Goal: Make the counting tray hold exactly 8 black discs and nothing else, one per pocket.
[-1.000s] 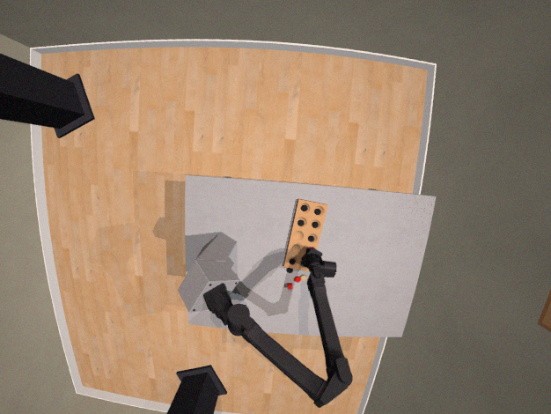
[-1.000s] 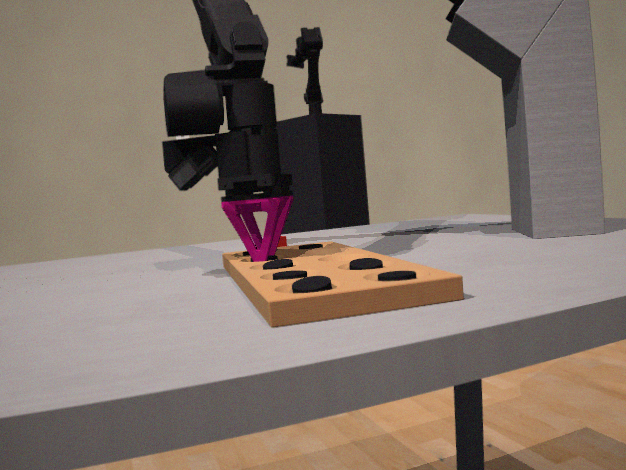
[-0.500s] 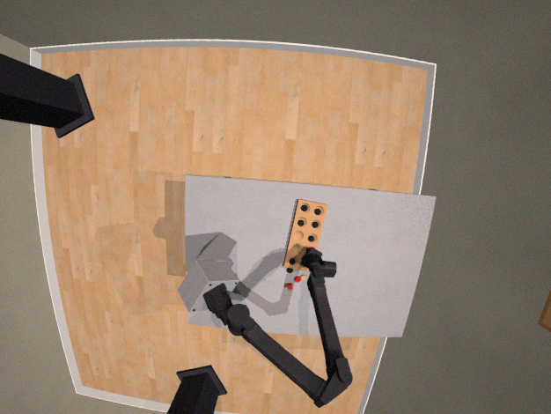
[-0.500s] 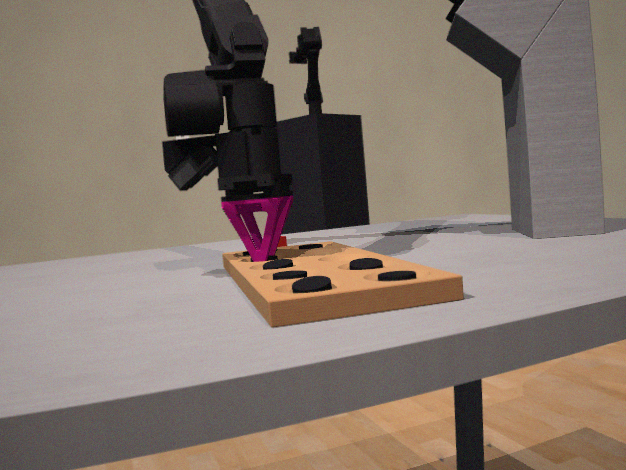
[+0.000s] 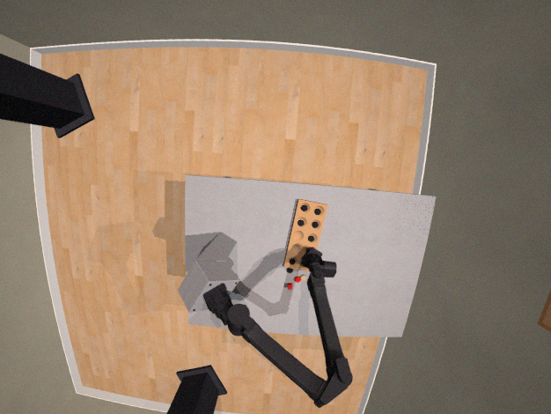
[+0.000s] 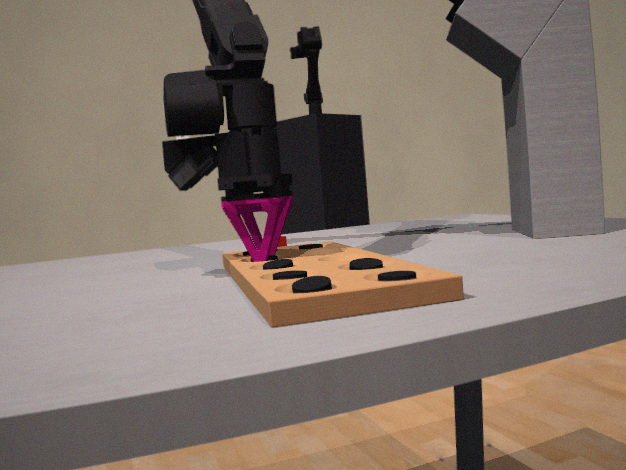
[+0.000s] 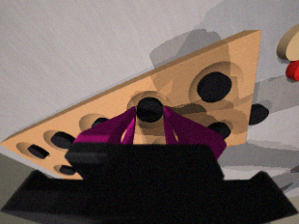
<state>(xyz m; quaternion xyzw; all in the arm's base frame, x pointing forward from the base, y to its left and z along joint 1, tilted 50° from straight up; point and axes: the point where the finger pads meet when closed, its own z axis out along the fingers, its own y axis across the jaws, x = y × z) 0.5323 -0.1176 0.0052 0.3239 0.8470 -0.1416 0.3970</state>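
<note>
The wooden counting tray (image 5: pixel 305 235) lies flat on the grey table, and it also shows in the side view (image 6: pixel 343 280) and in the wrist view (image 7: pixel 159 114). Several of its pockets hold black discs (image 6: pixel 311 284). My gripper (image 6: pixel 260 255) (image 5: pixel 309 255), with magenta fingers, points straight down over a pocket at the tray's near end. In the wrist view a black disc (image 7: pixel 149 109) lies in that pocket between the fingertips. The fingers stand slightly apart on either side of it and no longer clamp it.
Just off the tray's near end lie a loose black disc (image 7: pixel 258 114), a cream disc (image 7: pixel 289 42) and red pieces (image 5: pixel 290 286). A tall grey block (image 6: pixel 546 116) stands on the table by the arm's base.
</note>
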